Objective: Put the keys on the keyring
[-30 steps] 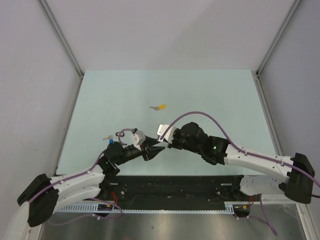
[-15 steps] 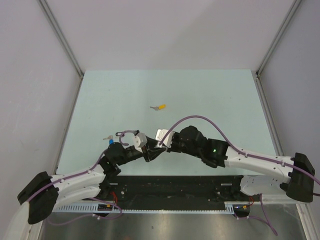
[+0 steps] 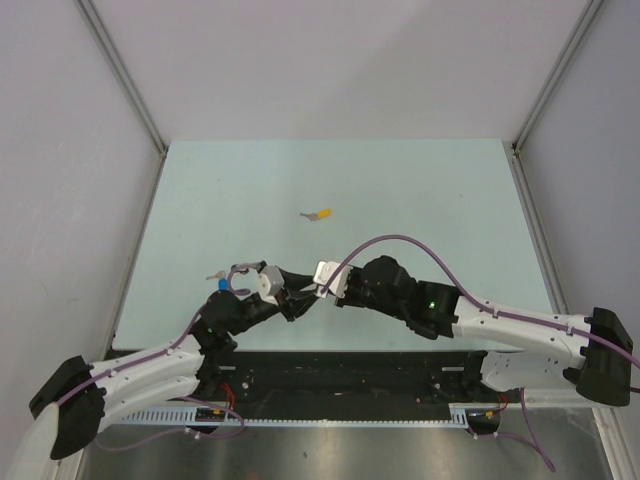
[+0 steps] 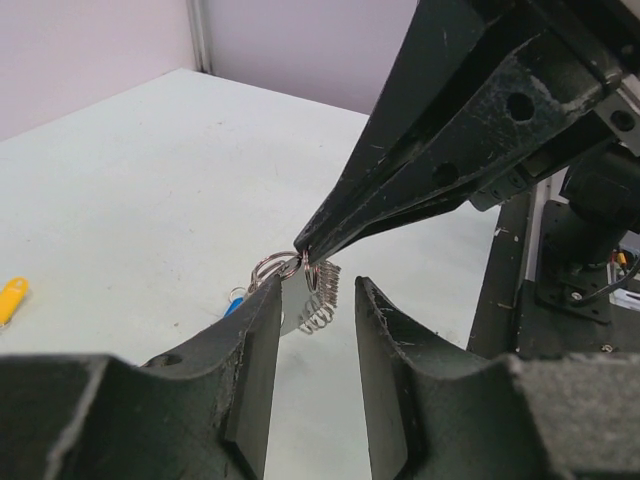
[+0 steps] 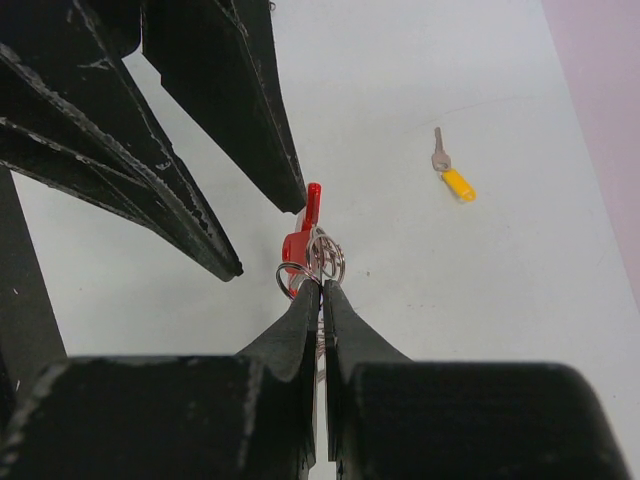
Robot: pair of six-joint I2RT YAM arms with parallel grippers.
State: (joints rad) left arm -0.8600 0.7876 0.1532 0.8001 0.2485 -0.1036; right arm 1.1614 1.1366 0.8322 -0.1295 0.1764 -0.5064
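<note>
My right gripper (image 5: 321,285) is shut on the keyring (image 5: 322,257), a bunch of silvery rings and chain with a red tag (image 5: 304,228), and holds it above the table. In the left wrist view the keyring (image 4: 305,287) hangs from the right fingertips, just beyond my left gripper (image 4: 312,305), which is open and empty, with one finger on either side. A blue cap (image 4: 235,303) shows beside the rings. The yellow key (image 5: 455,183) lies alone on the table and shows in the top view (image 3: 320,214) too. A blue key (image 3: 218,283) lies by the left wrist.
The two grippers (image 3: 300,295) meet tip to tip near the front of the pale green table (image 3: 400,190). Grey walls stand along the left, right and back. A black base strip (image 3: 340,365) runs along the near edge.
The left gripper has risen a little, staying tip to tip with the right. The right gripper has kept its hold on the keyring. The yellow key has not moved.
</note>
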